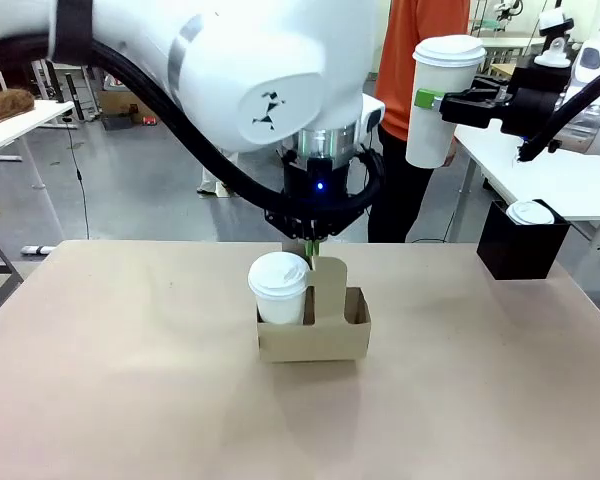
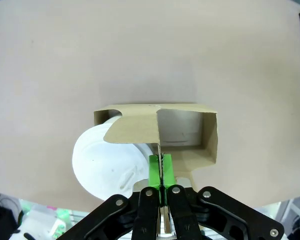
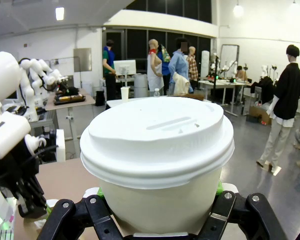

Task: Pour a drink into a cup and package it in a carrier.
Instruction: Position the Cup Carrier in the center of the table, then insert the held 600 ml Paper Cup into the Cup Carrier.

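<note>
Front view: the carrier (image 1: 325, 335) sits mid-table (image 1: 130, 400), with one lidded cup (image 1: 279, 285) in its left hole. Our left gripper (image 1: 313, 243) pinches its handle (image 1: 327, 275) tight. Our right gripper (image 1: 430, 98) hugs a second cup (image 1: 432, 140) high over the far right edge. We should lower it slowly, straight into the empty hole (image 2: 182, 132).

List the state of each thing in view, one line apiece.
carrier, standing flat, one hole filled, other empty
cup in carrier, upright, lidded
held cup, upright, lidded, aloft
left pincer, shut on carrier's centre handle
right pincer, shut on held cup
black box, white lid showing at its top
</note>
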